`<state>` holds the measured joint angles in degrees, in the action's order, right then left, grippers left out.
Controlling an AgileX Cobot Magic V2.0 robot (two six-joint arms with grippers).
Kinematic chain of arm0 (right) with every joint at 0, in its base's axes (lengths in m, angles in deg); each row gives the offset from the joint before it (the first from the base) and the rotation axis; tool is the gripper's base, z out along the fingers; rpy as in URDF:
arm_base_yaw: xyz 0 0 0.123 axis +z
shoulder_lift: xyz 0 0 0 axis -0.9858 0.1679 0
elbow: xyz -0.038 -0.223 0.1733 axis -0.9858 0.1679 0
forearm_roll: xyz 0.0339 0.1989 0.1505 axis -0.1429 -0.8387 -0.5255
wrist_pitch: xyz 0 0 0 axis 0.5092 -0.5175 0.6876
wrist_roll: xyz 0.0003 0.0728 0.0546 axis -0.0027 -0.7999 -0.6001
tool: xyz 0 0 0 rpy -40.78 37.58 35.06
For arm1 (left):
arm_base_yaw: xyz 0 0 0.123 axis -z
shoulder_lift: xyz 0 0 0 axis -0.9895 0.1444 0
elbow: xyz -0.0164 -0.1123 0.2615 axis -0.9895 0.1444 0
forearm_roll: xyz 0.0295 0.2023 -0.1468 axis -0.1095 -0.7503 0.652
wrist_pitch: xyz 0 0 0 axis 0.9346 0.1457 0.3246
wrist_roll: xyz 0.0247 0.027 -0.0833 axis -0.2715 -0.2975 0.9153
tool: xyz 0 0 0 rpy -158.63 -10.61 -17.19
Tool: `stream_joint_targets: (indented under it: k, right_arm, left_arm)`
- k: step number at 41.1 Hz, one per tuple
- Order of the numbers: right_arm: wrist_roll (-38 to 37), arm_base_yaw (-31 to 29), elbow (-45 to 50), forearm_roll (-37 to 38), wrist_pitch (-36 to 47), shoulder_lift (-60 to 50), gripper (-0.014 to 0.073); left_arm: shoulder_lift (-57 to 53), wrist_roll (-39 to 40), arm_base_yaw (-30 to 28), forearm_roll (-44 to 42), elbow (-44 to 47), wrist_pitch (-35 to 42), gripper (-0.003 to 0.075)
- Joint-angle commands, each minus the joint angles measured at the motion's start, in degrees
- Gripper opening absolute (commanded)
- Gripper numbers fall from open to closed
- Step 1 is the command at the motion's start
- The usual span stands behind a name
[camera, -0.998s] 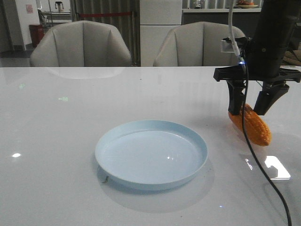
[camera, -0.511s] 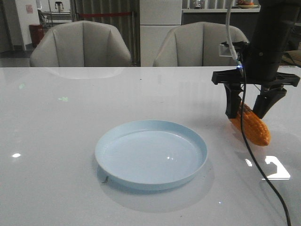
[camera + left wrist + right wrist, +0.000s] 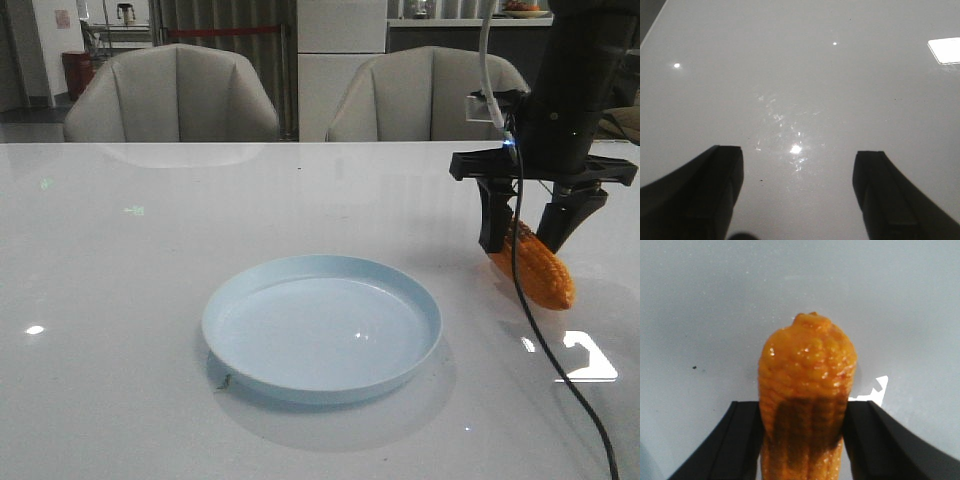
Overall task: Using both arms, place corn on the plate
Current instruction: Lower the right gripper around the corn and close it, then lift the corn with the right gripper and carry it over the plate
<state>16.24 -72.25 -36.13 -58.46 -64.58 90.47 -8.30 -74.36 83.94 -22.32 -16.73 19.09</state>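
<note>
Still resting on the table, the corn sits clamped between the right gripper's closed-in fingers, ready for carrying to the plate

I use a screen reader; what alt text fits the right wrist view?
An orange toy corn stands between the right gripper's two black fingers, which touch its sides, its tapered tip pointing away over a plain white table.
</note>
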Motion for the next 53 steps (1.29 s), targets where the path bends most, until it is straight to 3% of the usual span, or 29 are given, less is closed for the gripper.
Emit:
stream_joint_targets:
  k: [1,14,26,35,53]
  right_arm:
    - [2.7,0.3,-0.8,0.3,-1.2,-2.7,0.0059]
    - [7.8,5.5,-9.1,-0.3,-12.2,-5.2,0.0059]
    - [8.1,14.4,-21.5,-4.3,-16.0,-5.1,0.0059]
    - [10.4,19.8,-22.2,-5.4,-20.2,-4.4,0.0059]
    - [10.4,21.6,-22.1,-6.0,-21.1,2.3,0.0059]
  left_arm:
    - [-0.7,0.5,-0.2,0.2,-1.6,4.9,0.0507]
    - [-0.7,0.5,-0.2,0.2,-1.6,5.0,0.0507]
    - [-0.7,0.5,-0.2,0.2,-1.6,5.1,0.0507]
    - [-0.7,0.5,-0.2,0.2,-1.6,5.3,0.0507]
    - [-0.7,0.5,-0.2,0.2,-1.6,5.3,0.0507]
